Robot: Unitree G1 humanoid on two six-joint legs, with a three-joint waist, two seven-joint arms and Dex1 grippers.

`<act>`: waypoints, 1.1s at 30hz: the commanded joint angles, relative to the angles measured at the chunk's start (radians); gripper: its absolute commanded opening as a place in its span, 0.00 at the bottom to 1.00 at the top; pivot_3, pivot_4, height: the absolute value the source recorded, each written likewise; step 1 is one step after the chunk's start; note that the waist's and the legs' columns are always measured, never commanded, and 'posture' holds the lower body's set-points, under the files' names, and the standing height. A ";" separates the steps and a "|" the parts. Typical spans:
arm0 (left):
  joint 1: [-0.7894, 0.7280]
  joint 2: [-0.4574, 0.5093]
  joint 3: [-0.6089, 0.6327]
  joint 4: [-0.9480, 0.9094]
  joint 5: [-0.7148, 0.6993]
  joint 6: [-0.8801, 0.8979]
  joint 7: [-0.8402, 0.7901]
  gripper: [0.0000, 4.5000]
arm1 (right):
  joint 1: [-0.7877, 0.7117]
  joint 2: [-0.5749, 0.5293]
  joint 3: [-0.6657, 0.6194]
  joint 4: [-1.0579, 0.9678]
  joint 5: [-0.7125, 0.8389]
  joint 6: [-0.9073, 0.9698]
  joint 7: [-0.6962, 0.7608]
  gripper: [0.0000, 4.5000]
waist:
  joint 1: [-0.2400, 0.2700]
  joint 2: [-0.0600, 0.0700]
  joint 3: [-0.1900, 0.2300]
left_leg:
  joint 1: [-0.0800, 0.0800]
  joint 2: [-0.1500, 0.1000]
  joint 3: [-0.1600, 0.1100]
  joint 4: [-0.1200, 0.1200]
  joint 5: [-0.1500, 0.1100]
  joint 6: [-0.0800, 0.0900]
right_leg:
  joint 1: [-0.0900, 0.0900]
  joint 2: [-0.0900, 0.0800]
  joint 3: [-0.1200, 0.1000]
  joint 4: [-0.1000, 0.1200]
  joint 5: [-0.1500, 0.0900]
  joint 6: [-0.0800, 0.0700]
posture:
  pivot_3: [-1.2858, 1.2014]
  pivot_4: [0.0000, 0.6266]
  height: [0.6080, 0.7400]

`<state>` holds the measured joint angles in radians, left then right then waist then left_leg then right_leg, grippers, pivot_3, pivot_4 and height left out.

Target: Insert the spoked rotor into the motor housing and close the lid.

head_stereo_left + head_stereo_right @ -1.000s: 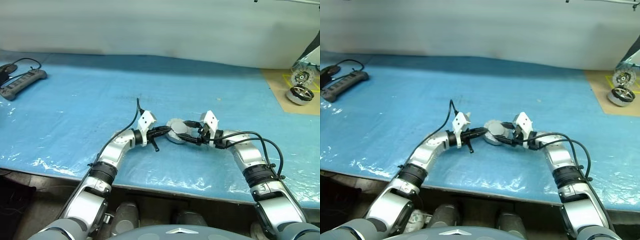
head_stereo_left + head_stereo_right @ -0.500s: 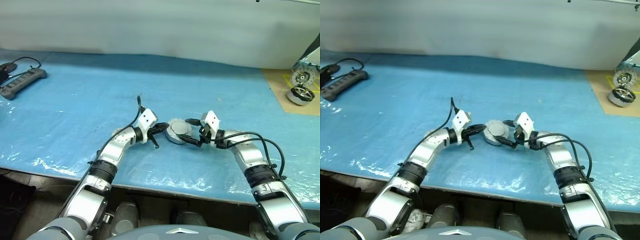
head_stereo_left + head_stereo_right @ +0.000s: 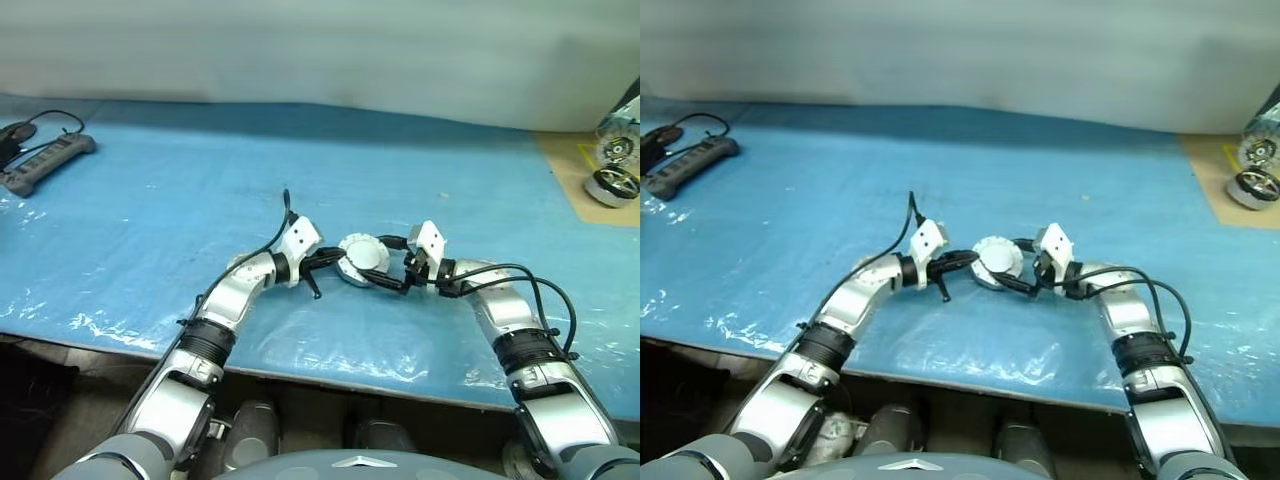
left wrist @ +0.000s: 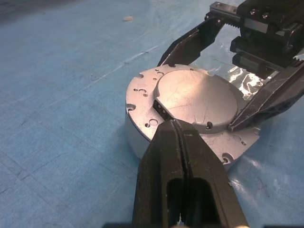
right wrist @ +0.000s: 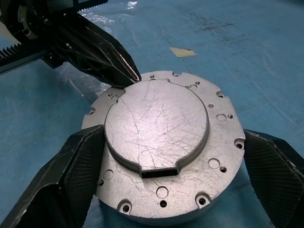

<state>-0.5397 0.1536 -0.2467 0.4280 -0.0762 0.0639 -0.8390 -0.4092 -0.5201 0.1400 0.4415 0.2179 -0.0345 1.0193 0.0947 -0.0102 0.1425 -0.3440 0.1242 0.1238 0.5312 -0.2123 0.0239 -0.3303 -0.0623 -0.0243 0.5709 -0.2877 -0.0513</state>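
The motor housing (image 5: 216,156), a round grey metal puck with screw holes around its rim, rests on the blue sheet. The lid (image 5: 156,121) sits on top of it, plain grey face up. My right gripper (image 5: 171,135) is open, one finger at each side of the housing, close against its wall. My left gripper (image 4: 175,124) is shut, and its tips touch the housing's rim on the side opposite the right gripper (image 3: 396,266). In the head view the housing (image 3: 362,258) lies between the two grippers, with the left gripper (image 3: 326,264) just beside it. The spoked rotor is partly in view at the far right.
A black power strip (image 3: 45,160) lies at the far left. A chrome-rimmed motor (image 3: 612,186) stands on a brown board at the far right. A small pale scrap (image 3: 443,196) lies behind the housing. The table's front edge (image 3: 330,372) runs close below the arms.
My right gripper's fingers have spread wider around the housing. The left gripper stays shut against the rim. The whole view has shifted slightly.
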 commanded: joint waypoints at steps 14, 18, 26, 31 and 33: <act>0.006 -0.018 -0.025 0.023 0.029 -0.004 0.025 0.00 | -0.043 -0.096 0.020 -0.040 -0.057 0.060 0.081 0.99 | -0.002 0.003 0.014 | -0.010 0.003 0.000 0.004 0.001 0.002 | -0.006 0.000 -0.004 0.001 0.003 0.005 | 0.52 0.24 1.00; 0.018 -0.010 -0.024 0.015 0.031 -0.006 0.026 0.00 | -0.013 -0.089 -0.032 -0.044 0.025 0.103 0.140 0.99 | -0.002 0.003 0.014 | -0.020 0.004 -0.001 0.012 -0.001 0.005 | -0.012 0.000 -0.006 0.005 0.004 0.005 | 0.52 0.24 1.00; 0.024 -0.005 -0.028 0.007 0.031 -0.002 0.029 0.00 | 0.191 -0.061 -0.250 -0.252 0.336 0.380 0.113 0.99 | 0.005 0.009 0.018 | -0.036 0.009 0.000 0.030 -0.002 0.008 | -0.026 0.000 -0.011 0.019 0.004 0.003 | 0.52 0.24 1.00; 0.011 -0.004 -0.023 0.027 0.032 -0.009 0.026 0.00 | 0.410 -0.056 -0.369 -0.598 0.580 0.688 -0.062 0.99 | 0.000 0.020 0.025 | -0.038 0.011 -0.001 0.032 -0.002 0.008 | -0.026 0.000 -0.013 0.019 0.004 0.004 | 0.52 0.24 1.00; 0.016 0.004 -0.024 0.022 0.036 -0.012 0.025 0.00 | 0.406 -0.041 -0.433 -0.614 0.734 0.847 -0.160 0.99 | -0.002 0.019 0.026 | -0.037 0.011 -0.001 0.032 -0.002 0.007 | -0.026 0.000 -0.013 0.018 0.004 0.004 | 0.52 0.24 1.00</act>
<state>-0.5495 0.1480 -0.2396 0.4182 -0.0670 0.0384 -0.8033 0.0087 -0.5702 -0.2314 -0.1266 0.8319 0.7127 0.9225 0.0924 0.0089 0.1681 -0.3800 0.1350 0.1232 0.5628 -0.2132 0.0302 -0.3550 -0.0619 -0.0370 0.5885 -0.2839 -0.0477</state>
